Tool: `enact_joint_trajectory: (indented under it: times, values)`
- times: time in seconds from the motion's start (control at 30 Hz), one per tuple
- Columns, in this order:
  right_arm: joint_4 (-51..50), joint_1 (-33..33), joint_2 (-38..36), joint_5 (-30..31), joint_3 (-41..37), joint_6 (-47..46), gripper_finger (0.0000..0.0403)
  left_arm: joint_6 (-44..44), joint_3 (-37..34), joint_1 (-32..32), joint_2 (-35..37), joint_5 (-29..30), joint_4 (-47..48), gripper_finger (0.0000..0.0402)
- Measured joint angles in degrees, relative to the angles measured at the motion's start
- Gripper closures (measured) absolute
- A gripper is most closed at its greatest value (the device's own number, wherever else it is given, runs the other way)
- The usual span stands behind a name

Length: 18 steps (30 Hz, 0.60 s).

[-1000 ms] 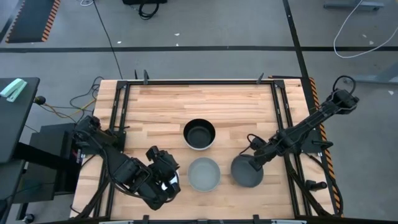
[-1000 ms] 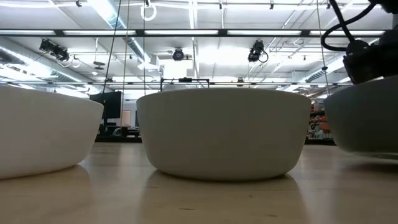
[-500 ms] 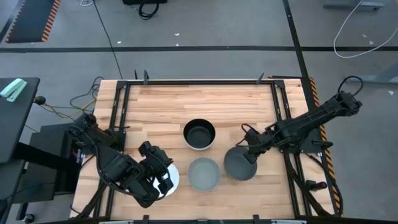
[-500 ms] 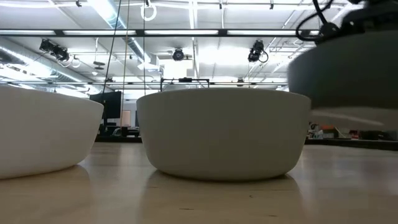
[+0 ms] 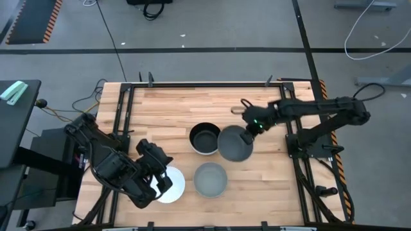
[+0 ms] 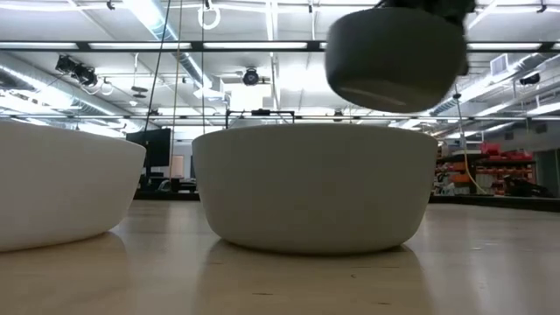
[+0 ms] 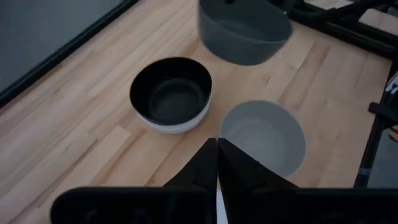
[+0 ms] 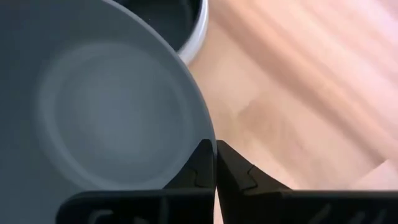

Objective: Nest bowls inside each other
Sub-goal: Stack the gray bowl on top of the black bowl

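A black bowl (image 5: 205, 138) with a white outer wall stands on the table's middle. Nearer stands a mid grey bowl (image 5: 210, 179), and to its left a white bowl (image 5: 173, 184); all rest on their bases. A dark grey bowl (image 5: 235, 144) hangs in the air right of the black bowl, overlapping its edge from above, with my right gripper (image 5: 248, 130) shut on it. My left gripper (image 5: 159, 178) is shut above the white bowl's left edge, with nothing seen between its fingers (image 7: 208, 163). My right gripper pinches the dark grey bowl's rim (image 8: 202, 134) on the bowl's right side, one finger inside the bowl and one outside. The fingers come slanting down from the table's right. The bowl hangs lifted clear of the table (image 6: 395, 57), slightly tilted.
Black frame rails (image 5: 288, 109) run along the table's left, right and far edges. Bare wood (image 5: 192, 106) lies on the far half of the table. The right arm's base (image 5: 314, 138) stands at the right edge.
My right gripper has lifted the dark grey bowl off the table's near right and carried it up and toward the far left, to just beside the black bowl. My left gripper has drawn back toward the table's left edge, baring the white bowl, which has stayed put.
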State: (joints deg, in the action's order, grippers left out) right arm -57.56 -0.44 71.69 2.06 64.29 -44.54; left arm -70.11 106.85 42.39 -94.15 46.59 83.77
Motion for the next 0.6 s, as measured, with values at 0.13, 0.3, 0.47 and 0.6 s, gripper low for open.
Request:
enact_joint_trajectory:
  times: [0.13, 0.3, 0.47, 0.6]
  values:
    - [-1.7, -4.7, 4.8, -2.2, 6.5, 5.9, 0.0400, 0.7, 0.0, 0.0, 1.2, 0.9, 0.7, 0.0387]
    - [-3.4, -9.5, 11.6, -5.4, 13.1, 11.3, 0.0400, -0.7, 0.0, 0.3, 3.2, 2.4, 4.8, 0.0382]
    - [-4.7, -12.1, 18.5, -7.1, 18.7, 15.2, 0.0400, -1.3, 0.0, 0.3, 5.5, 2.5, 6.3, 0.0388]
    - [-5.6, -12.8, 24.0, -8.6, 23.3, 17.9, 0.0400, 0.7, 0.0, 0.3, 7.3, 2.9, 6.3, 0.0392]
